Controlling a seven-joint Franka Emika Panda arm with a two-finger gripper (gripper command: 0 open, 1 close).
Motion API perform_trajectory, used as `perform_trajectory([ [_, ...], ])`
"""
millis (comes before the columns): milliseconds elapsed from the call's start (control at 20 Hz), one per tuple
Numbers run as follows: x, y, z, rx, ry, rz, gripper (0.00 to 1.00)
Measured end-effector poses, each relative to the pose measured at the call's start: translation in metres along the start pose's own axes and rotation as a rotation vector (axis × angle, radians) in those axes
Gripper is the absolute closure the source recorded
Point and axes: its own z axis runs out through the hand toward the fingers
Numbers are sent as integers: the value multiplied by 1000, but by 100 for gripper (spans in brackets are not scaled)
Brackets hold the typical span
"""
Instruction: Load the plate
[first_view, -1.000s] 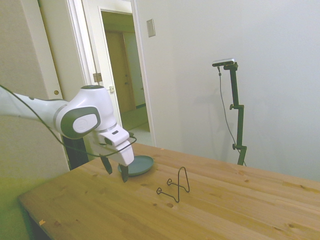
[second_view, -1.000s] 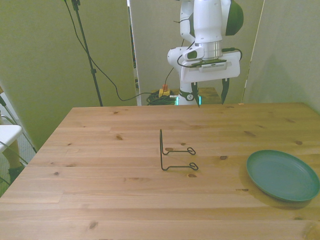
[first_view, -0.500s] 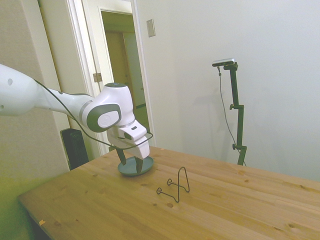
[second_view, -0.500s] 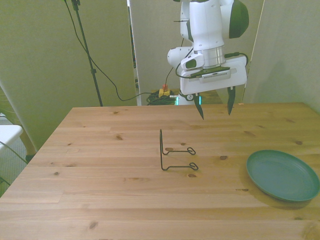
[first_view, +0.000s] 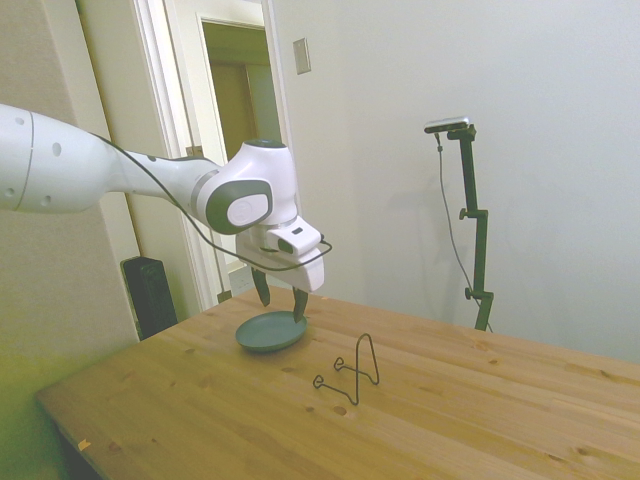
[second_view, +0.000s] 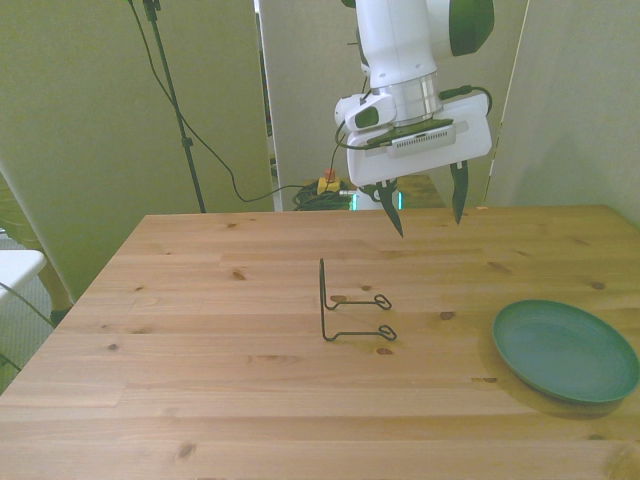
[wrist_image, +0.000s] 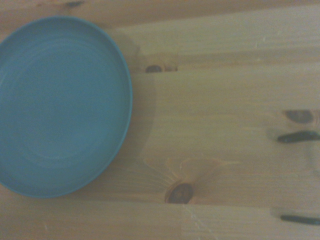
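The plate is a round teal-grey dish lying flat on the wooden table near the front view's right edge. It also shows in the side view and fills one side of the wrist view. My gripper hangs open in the air above the table, fingers pointing down, with nothing between them. The gripper is to one side of the plate, well clear of it. A thin black wire stand stands upright near the table's middle.
The wire stand sits between the plate and the table's centre. Bare wooden table stretches across the front view's left half. A doorway and wall lie behind the table in the side view.
The arm has swung away from the table's edge and risen, carrying the open gripper higher beside the plate. The plate and the wire stand have stayed put.
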Motion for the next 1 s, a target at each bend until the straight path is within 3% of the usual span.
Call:
perform_trajectory([
  [450,58,-43,43,19,-74,-42,0],
  [1000,63,-81,120,-3,-143,-84,0],
])
